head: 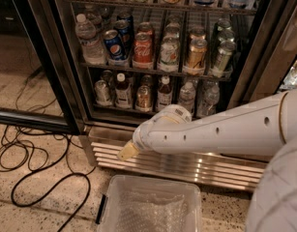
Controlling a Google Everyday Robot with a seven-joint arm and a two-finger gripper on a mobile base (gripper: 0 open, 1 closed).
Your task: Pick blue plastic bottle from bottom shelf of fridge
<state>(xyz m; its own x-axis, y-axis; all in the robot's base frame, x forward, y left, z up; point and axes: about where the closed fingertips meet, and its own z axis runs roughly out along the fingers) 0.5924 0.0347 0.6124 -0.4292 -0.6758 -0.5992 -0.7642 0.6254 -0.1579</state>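
The fridge (65,76) stands open, with a black frame and a ribbed steel base (201,166). On its bottom shelf (138,110) stands a row of small bottles and cans. The brown plastic bottle (123,92), slim with a white cap, dark neck and pale label, stands upright left of centre. A similar white-capped bottle (163,94) stands further right. My white arm reaches in from the right. My gripper (127,152) shows as a beige tip in front of the steel base, below the shelf and apart from the bottle.
The rack above holds cans (142,50) and a clear water bottle (90,40). A clear plastic bin (153,208) sits on the floor just below the gripper. Black cables (37,175) lie on the floor at left. The open door's lower frame (27,117) juts out at left.
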